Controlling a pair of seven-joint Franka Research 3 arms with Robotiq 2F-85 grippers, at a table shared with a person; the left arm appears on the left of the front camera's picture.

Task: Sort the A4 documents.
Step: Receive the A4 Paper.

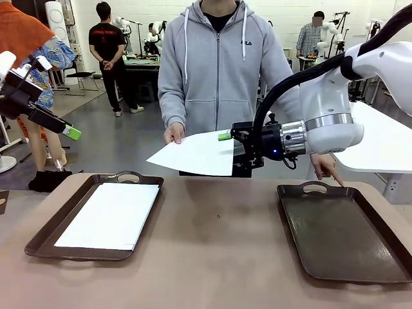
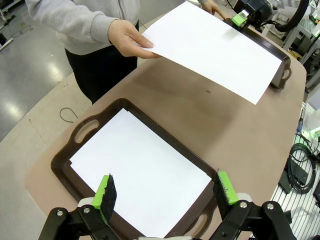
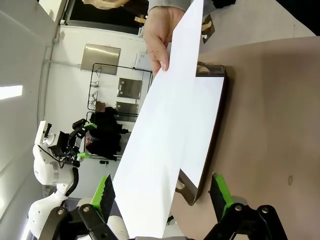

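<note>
Above the brown desk (image 1: 219,257), a person's hand (image 1: 174,134) holds out a plain white A4 paper sheet (image 1: 199,154) toward the right robot hand (image 1: 226,153). That hand's green-padded fingers stand apart with the sheet's edge lying between them, not yet clamped. Step in hand, by my judgement: the handover. Next move calls for pinching the sheet's edge, then carrying it flat to a tray. Left robot hand (image 2: 165,192) hangs with fingers apart, holding nothing, over the left dark brown handled tray (image 1: 45,235), which holds a second white A4 sheet (image 1: 111,215) lying flat. Right dark brown handled tray (image 1: 341,235) holds nothing; the person's other hand (image 1: 327,168) points toward its far rim.
</note>
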